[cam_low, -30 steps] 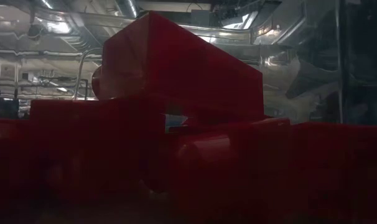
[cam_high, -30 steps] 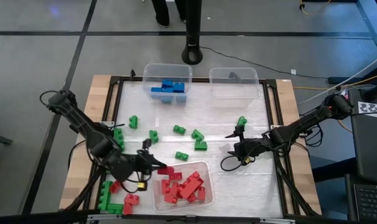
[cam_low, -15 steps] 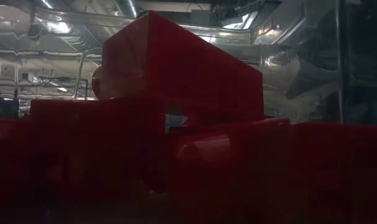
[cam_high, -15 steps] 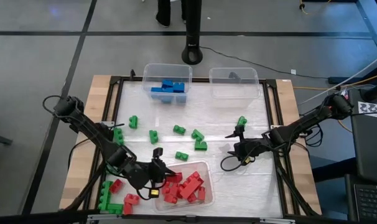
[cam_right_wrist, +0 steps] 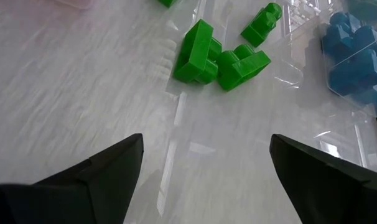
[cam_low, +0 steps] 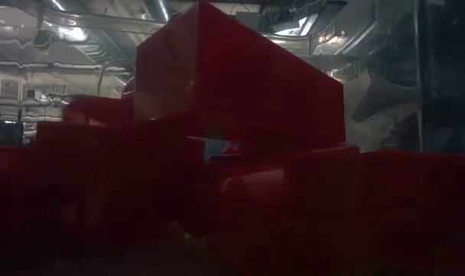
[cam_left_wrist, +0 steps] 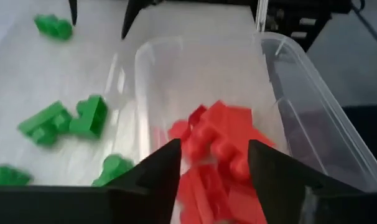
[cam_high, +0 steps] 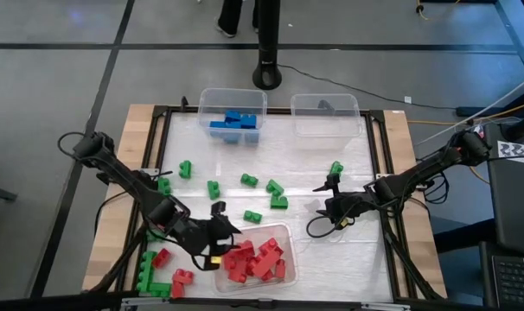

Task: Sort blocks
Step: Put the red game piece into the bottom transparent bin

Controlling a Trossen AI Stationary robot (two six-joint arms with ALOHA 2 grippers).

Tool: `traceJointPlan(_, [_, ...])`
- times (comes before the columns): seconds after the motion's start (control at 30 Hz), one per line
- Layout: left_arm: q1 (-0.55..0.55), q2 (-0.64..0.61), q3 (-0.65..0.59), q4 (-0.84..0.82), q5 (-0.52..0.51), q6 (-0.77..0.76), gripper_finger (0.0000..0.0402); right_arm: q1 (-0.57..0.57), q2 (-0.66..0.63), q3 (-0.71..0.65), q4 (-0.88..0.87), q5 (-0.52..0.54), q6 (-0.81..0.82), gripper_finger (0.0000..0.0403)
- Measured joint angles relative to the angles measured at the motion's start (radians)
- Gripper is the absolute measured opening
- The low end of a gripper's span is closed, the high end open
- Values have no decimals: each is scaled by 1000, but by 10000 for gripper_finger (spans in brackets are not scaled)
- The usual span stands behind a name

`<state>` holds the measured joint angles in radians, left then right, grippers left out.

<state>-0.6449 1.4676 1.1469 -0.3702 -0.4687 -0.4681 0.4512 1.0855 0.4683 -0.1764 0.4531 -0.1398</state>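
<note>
Blocks [cam_high: 255, 260] in red fill a clear bin [cam_high: 284, 231] on the white worktop [cam_high: 245, 155], grey floor [cam_high: 54, 78] around it. Left claw [cam_high: 225, 233], fingers parted and empty, hangs over that bin's edge; right claw [cam_high: 324, 197] gapes wide near green blocks [cam_high: 275, 193].

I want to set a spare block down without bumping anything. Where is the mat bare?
Bare mat lies between the blue bin, the empty bin and the green blocks, and on the near right past the red bin. It is crowded among the greens and at the near left, where the left tool works.
</note>
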Motion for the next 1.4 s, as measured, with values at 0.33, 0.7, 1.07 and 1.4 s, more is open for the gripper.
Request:
traceJointPlan(0.33, [-46,-152,63,-495,-17,-319,187,0,0,0,0,1,-1,351])
traceJointPlan(0.7, [-145,-153,-12,-853,47,-731,180,0,0,0,2,9,-22,351])
traceJointPlan(1.07, [-182,-150,-200,-843,230,-801,180,0,0,0,2,9,-24,351])
traceJointPlan(1.4, [-222,-150,-323,-719,311,-734,180,0,0,0,2,10,-24,351])
